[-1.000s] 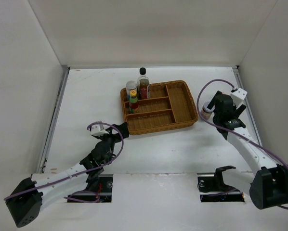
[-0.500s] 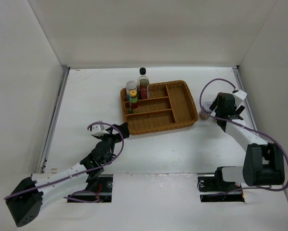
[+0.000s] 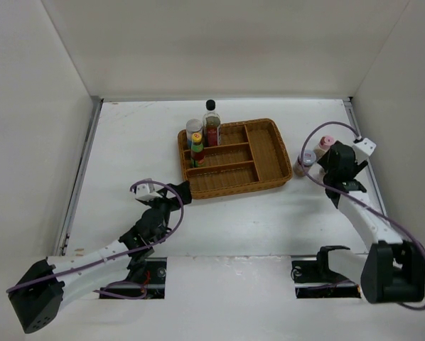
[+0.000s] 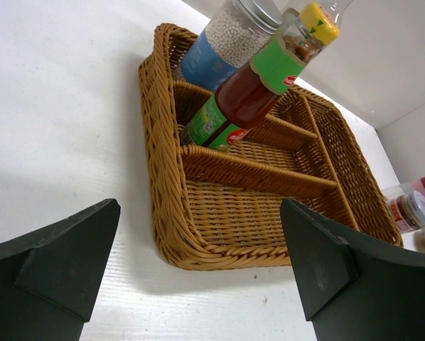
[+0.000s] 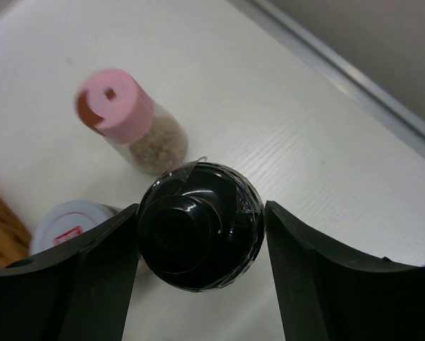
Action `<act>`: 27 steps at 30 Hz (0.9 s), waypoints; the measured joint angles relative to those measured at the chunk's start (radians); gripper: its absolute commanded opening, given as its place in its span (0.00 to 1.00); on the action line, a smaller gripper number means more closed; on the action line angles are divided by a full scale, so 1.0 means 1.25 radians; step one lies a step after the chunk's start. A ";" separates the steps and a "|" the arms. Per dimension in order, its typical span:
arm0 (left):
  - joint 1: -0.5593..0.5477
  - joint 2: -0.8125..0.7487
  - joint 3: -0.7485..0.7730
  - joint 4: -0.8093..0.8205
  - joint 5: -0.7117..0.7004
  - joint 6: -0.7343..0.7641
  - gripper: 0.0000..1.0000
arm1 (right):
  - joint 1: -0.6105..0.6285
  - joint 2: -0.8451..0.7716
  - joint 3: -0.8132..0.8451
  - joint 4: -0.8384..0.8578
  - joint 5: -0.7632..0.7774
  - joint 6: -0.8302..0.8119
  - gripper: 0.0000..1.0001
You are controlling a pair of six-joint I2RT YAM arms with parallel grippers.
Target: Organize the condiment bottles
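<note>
Standing upright, dark-capped shaker (image 5: 198, 238) (cap toward camera) inside right claw (image 5: 202, 209).

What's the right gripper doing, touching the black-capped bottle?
Gripping it. Right wrist view: right gripper closely flanks the black-capped bottle; no plain gap.

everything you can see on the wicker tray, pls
The wicker tray is a brown woven rectangular basket with a raised rim and woven dividers: three long rows plus one cross compartment at its right end. It lies flat on the white table, slightly skewed. Three bottles stand at its left end: a pale-lidded jar of white beads, a yellow-capped red sauce bottle and a tall black-capped bottle. The other compartments look empty.
</note>
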 measured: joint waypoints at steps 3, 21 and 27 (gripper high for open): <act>-0.003 0.002 0.000 0.004 0.000 0.000 1.00 | 0.038 -0.112 0.021 -0.032 0.024 -0.001 0.50; 0.066 -0.074 0.000 -0.013 -0.003 0.001 1.00 | 0.436 0.385 0.491 0.065 -0.114 -0.018 0.50; 0.123 -0.074 0.000 -0.032 -0.003 0.001 1.00 | 0.436 0.539 0.627 0.069 -0.137 -0.040 0.51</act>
